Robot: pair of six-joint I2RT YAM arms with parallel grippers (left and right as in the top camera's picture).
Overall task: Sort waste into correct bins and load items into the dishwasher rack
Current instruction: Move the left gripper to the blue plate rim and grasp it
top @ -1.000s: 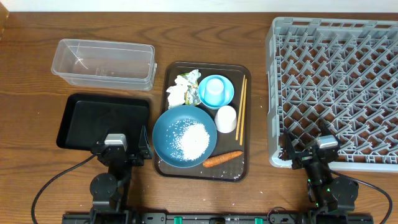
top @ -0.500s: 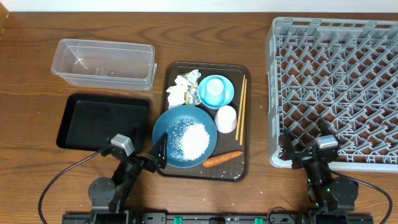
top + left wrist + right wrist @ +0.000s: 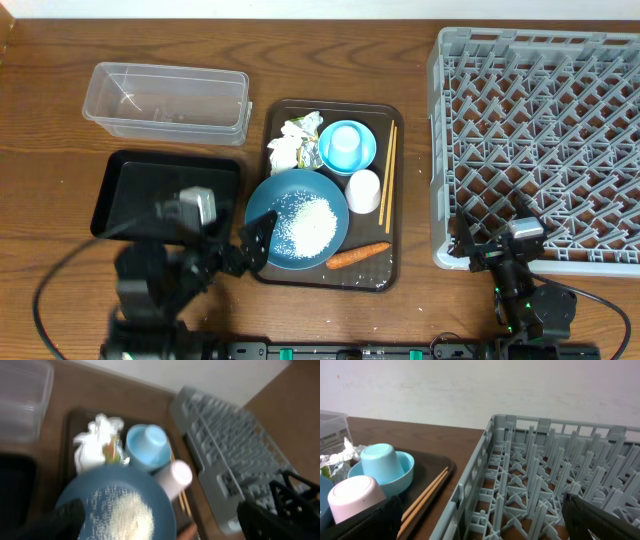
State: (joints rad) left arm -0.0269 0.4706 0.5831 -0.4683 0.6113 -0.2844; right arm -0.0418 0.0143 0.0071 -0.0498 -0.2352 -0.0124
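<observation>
We see rice (image 3: 306, 222) piled in the dark-blue bowl (image 3: 272, 205) at the near end of the brown serving tray (image 3: 392, 112), with the carrot (image 3: 357, 255) touching the bowl's near rim. The wrappers (image 3: 291, 146), pale-blue bowl (image 3: 366, 152), whitish cup (image 3: 363, 191) and chopsticks (image 3: 389, 165) share that tray. The clear tub (image 3: 165, 100) and black tray (image 3: 145, 185) lie to its left and the grey dishwasher rack (image 3: 540, 140) to its right, all on the bench (image 3: 50, 40). The left gripper (image 3: 252, 245), blurred, hovers at the bowl's left rim, spread wide and empty. The right gripper (image 3: 492, 240), at the rack's near edge, is also wide and empty.
</observation>
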